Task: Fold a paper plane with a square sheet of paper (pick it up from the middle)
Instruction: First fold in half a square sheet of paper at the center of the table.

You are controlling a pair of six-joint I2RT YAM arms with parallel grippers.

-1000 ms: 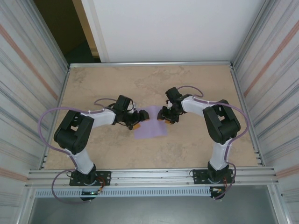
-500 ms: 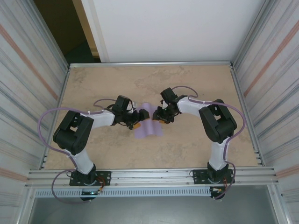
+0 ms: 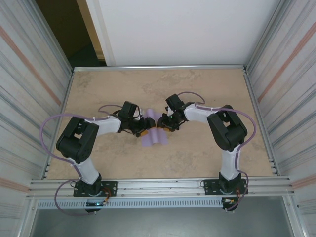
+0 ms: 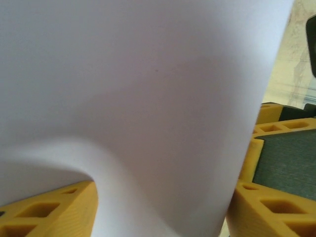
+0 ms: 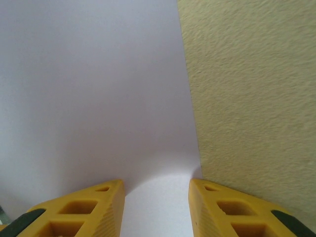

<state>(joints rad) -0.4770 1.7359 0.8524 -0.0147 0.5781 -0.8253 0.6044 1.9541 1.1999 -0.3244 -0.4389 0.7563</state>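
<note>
Square sheet of paper [image 3: 154,135] buckled upward at frame centre, long axis up-down, on table [image 3: 207,94]; left gripper [image 3: 146,125] and right gripper [image 3: 162,123] crowd its middle; both jaws spread, paper between.

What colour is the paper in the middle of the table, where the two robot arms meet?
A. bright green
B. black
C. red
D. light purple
D. The square sheet of paper lying on the tan table is light purple, and in the right wrist view the same light purple shows past the yellow fingers.
</note>
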